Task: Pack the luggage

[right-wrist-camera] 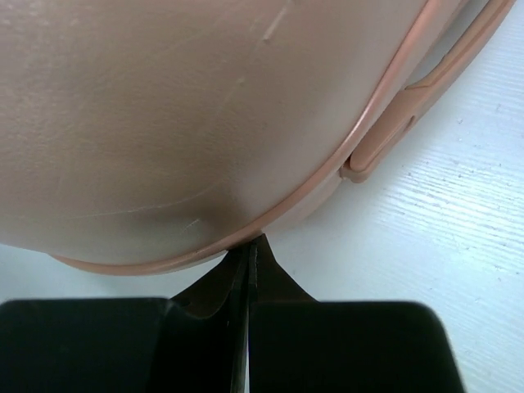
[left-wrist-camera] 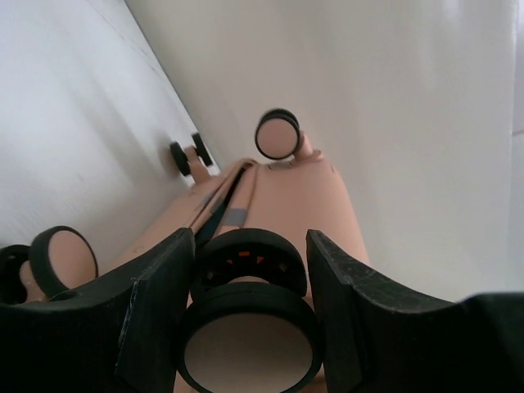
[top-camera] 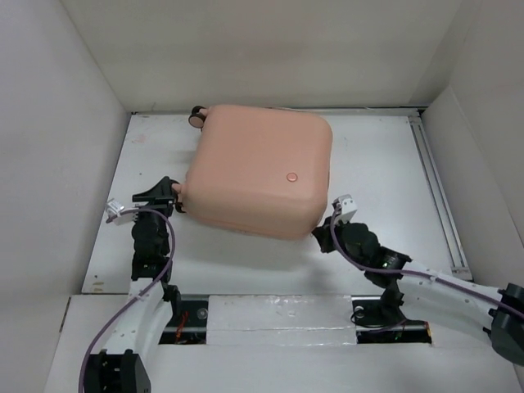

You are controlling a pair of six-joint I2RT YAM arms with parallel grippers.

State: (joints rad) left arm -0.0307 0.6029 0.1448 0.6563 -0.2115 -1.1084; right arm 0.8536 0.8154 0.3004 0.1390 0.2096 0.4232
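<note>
Now left jaws clasp a caster [left-wrist-camera: 248, 352]; shut right jaws touch luggage [top-camera: 258, 168] rim.

Luggage [top-camera: 258, 168] on table [top-camera: 377, 164] (left gripper [top-camera: 168, 195], right gripper [top-camera: 321, 233] at 2 corners)

You have the luggage [top-camera: 258, 172] lying flat on the table [top-camera: 385, 164], with the left gripper [top-camera: 170, 193] at its left side, a caster wheel [left-wrist-camera: 248, 348] between the fingers, and the right gripper [top-camera: 321, 237] touching its near right corner.
</note>
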